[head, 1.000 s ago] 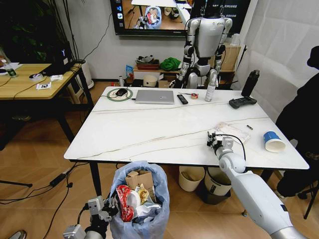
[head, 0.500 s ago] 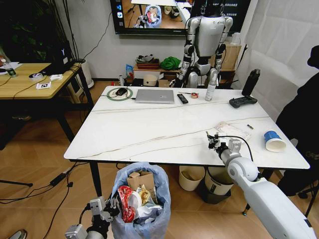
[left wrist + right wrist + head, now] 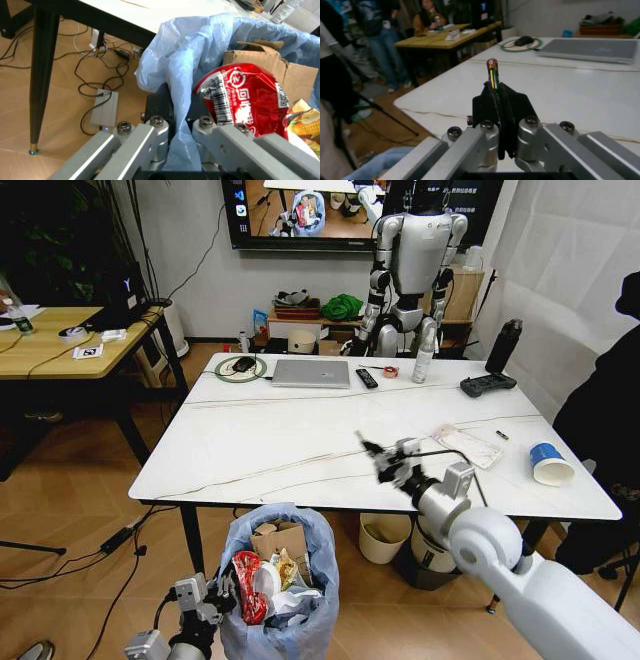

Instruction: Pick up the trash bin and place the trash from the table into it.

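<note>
My right gripper (image 3: 383, 461) has swung left over the table (image 3: 280, 442), pinching what seems a small battery (image 3: 492, 73), my left gripper (image 3: 172, 129) still clamps the trash bin (image 3: 285, 620) bag rim

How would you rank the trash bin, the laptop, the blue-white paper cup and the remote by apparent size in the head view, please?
1. trash bin, though nearest the camera
2. laptop
3. blue-white paper cup
4. remote

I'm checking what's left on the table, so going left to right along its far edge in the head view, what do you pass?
Green ring with a black mouse → laptop → remote → white bottle → black game controller → dark bottle.
</note>
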`<state>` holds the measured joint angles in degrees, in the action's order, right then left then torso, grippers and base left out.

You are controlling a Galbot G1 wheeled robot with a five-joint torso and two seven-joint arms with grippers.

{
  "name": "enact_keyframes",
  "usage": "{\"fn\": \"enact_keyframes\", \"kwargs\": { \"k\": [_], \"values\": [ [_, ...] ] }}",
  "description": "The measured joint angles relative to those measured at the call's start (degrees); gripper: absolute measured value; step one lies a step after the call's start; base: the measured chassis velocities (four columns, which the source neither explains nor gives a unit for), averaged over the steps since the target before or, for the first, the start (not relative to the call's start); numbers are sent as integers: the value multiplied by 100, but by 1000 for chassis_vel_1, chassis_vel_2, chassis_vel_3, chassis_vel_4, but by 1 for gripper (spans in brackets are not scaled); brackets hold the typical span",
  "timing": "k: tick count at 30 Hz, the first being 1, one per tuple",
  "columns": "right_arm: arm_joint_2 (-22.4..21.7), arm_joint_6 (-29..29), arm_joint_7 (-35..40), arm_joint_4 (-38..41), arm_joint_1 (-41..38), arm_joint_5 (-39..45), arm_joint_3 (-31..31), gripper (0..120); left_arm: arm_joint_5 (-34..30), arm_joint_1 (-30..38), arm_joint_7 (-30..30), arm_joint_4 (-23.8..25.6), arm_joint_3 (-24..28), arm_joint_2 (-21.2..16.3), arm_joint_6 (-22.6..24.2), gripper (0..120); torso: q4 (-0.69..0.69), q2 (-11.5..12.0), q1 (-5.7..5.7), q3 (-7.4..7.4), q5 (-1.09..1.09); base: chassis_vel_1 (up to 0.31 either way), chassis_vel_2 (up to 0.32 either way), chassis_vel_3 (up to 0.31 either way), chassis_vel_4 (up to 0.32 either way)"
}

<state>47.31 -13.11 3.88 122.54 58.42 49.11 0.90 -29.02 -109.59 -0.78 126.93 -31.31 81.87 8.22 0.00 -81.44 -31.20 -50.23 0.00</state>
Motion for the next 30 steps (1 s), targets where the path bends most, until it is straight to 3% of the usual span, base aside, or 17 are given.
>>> {"fn": "enact_keyframes", "kwargs": {
  "k": [7,16,30],
  "values": [
    [-237,372,-649,256,105,-210,579,0,27,-10,4,34,-48,70,1,1,0,0,0,0,0,0,0,0,0],
    [-133,611,-1179,-62,380,-1174,1082,0,75,-33,8,83,-55,125,1,1,0,0,0,0,1,0,0,0,0],
    [-55,723,-1155,-175,764,-1510,849,0,68,-14,1,89,-30,108,4,1,0,0,0,0,0,0,0,0,0]
  ]
}}
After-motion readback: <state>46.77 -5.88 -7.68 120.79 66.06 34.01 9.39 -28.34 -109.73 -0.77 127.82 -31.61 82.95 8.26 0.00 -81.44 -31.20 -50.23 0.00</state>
